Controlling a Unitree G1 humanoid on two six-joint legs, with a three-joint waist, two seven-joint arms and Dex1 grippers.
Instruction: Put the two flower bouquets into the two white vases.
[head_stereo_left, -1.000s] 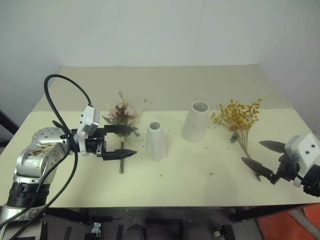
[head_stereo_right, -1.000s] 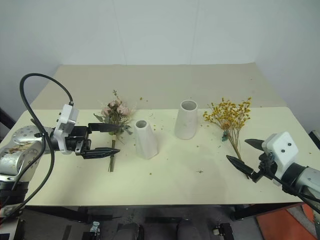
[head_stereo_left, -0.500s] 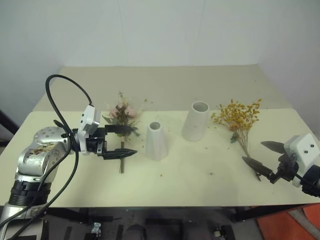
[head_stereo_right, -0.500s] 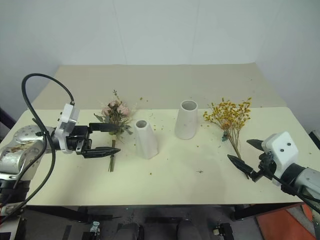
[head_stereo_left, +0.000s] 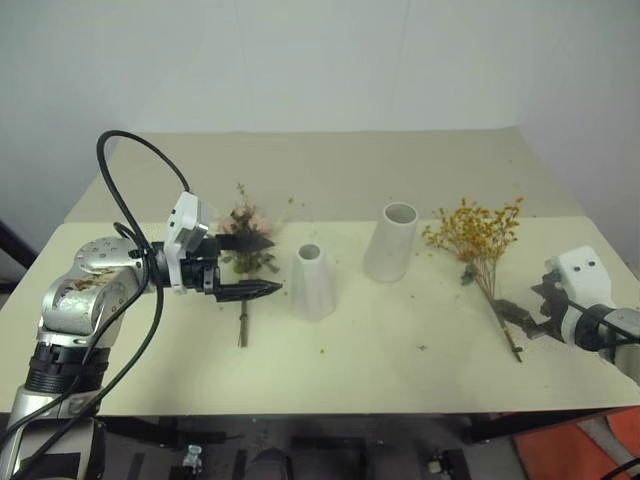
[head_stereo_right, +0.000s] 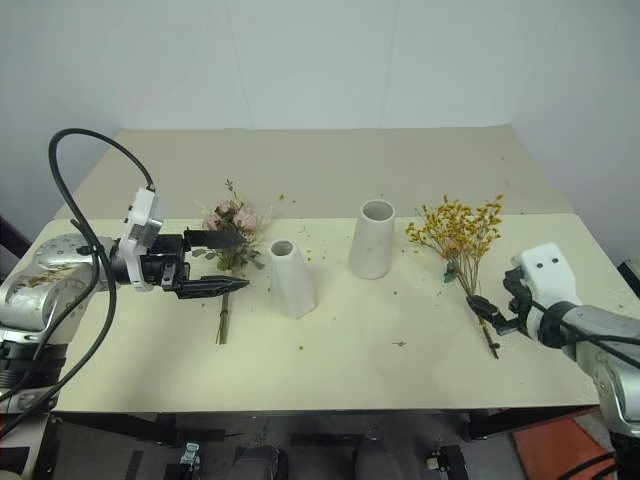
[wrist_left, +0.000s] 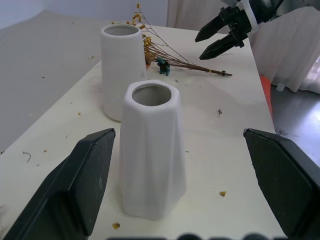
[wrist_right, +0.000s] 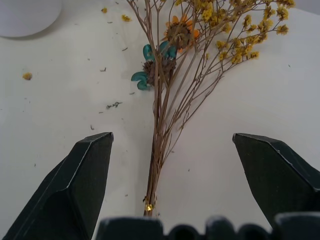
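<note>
Wrist cam on R shows teal bits on yellow spray (wrist_right: 165, 65) the head views barely give. R gripper (head_stereo_right: 487, 312) angled down over its stem ends, fingers spread wide, empty; stems run toward me, blooms away. L gripper (head_stereo_left: 255, 267) level, released, pointing at small vase (head_stereo_left: 313, 282), over pink bouquet (head_stereo_left: 246, 232) lying flat; tall vase (head_stereo_left: 392, 241) stands between

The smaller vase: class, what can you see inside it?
Nothing yet: the smaller vase stands with no stems in it. Its mouth shows a bare inner wall near the rim; the bottom is hidden by its own walls.
</note>
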